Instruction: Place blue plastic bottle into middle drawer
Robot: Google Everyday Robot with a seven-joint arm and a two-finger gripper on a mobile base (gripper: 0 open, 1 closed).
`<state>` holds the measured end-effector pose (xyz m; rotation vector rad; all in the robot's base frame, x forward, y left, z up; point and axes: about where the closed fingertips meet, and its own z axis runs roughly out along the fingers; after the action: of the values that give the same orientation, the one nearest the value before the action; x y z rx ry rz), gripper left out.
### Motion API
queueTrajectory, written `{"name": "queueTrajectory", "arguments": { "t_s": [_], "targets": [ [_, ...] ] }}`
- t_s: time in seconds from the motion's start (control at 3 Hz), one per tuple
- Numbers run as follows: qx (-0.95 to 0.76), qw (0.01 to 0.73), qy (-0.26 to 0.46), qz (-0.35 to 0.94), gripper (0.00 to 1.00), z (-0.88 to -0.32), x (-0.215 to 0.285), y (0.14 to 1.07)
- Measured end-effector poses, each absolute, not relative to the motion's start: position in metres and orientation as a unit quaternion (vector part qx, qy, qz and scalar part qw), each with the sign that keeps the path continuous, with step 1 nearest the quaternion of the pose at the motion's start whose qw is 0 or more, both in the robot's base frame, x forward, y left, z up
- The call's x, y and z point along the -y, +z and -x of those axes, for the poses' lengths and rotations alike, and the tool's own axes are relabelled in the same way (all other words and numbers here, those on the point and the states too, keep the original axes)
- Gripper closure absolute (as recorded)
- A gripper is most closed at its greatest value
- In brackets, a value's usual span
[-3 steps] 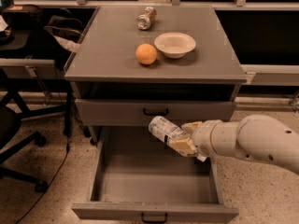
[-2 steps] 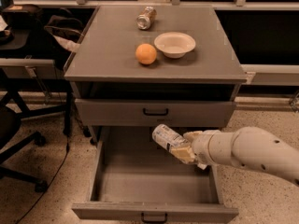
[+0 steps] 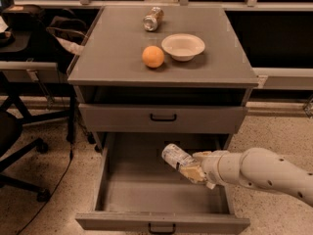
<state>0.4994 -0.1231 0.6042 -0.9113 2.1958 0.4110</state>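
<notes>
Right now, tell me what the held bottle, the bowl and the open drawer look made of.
Blue plastic bottle, held in the gripper over the open drawer: clear glossy plastic, likely; light glints off its body. Bowl on the cabinet top: matte off-white, paper or plastic, cannot tell. Open drawer: probably grey painted metal; thin flat walls, dull sheen.

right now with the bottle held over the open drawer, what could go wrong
1. The hand grips the blue plastic bottle tilted, apparently above the floor of the open drawer. Let go from here, the bottle would likely drop and roll or bounce.
2. The hand is close to the drawer's right wall, so lowering it straight down might clip that wall.
</notes>
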Motion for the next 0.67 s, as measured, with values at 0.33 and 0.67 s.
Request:
{"name": "queueTrajectory", "arguments": {
  "t_s": [0.33, 0.67],
  "targets": [
    [-0.841, 0.357, 0.200, 0.352, 1.00, -0.505, 0.112, 0.575],
    [-0.836, 0.355, 0.224, 0.354, 1.00, -0.508, 0.104, 0.559]
  ]
}}
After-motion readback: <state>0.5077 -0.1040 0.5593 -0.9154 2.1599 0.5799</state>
